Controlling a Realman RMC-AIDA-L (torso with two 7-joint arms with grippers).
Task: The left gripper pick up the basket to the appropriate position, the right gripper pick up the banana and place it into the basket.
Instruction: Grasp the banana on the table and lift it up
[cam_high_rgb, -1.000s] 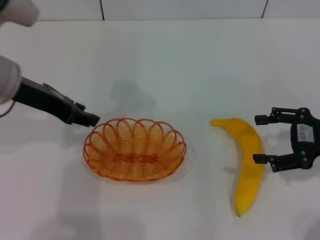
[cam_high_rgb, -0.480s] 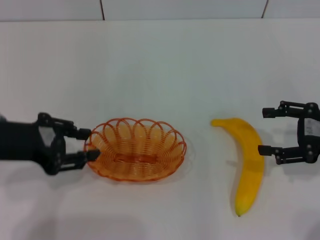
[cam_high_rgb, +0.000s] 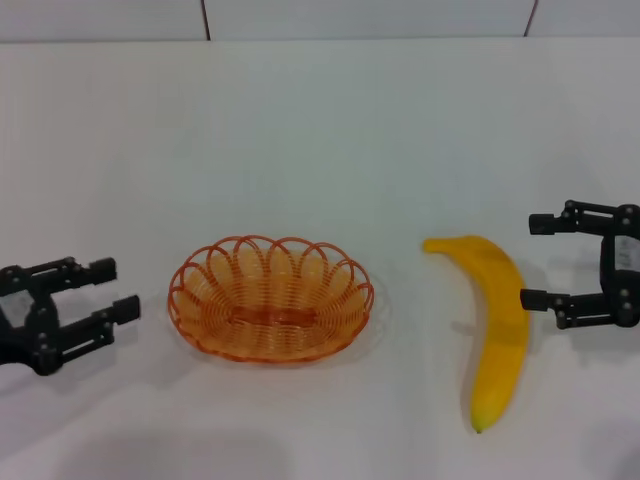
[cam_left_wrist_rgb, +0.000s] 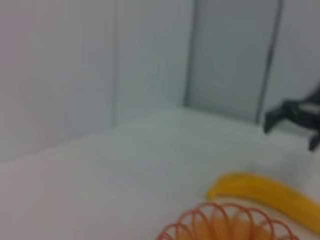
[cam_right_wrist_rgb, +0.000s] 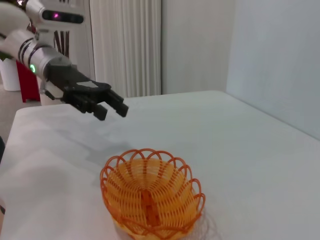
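Observation:
The orange wire basket (cam_high_rgb: 215, 282) sits upright on the white table, left of centre. My left gripper (cam_high_rgb: 116, 288) is a short gap to its left, open and empty, fingertips pointing at the basket. The yellow banana (cam_high_rgb: 496, 318) lies right of centre, curved. My right gripper (cam_high_rgb: 535, 260) is open just right of the banana's upper half, one finger close to its edge, holding nothing. The right wrist view shows the basket (cam_right_wrist_rgb: 150, 192) with the left gripper (cam_right_wrist_rgb: 113, 110) beyond it. The left wrist view shows the basket's rim (cam_left_wrist_rgb: 220, 216), the banana (cam_left_wrist_rgb: 272, 194) and the right gripper (cam_left_wrist_rgb: 292, 112) farther off.
The white table (cam_high_rgb: 320, 130) runs back to a tiled wall. In the right wrist view its far edge (cam_right_wrist_rgb: 20, 112) shows, with a curtain (cam_right_wrist_rgb: 125, 45) and a red object (cam_right_wrist_rgb: 27, 80) behind it.
The left gripper, at the basket's left rim half a second ago, has drawn back to the left, away from it. The basket stayed put. The right gripper barely shifted.

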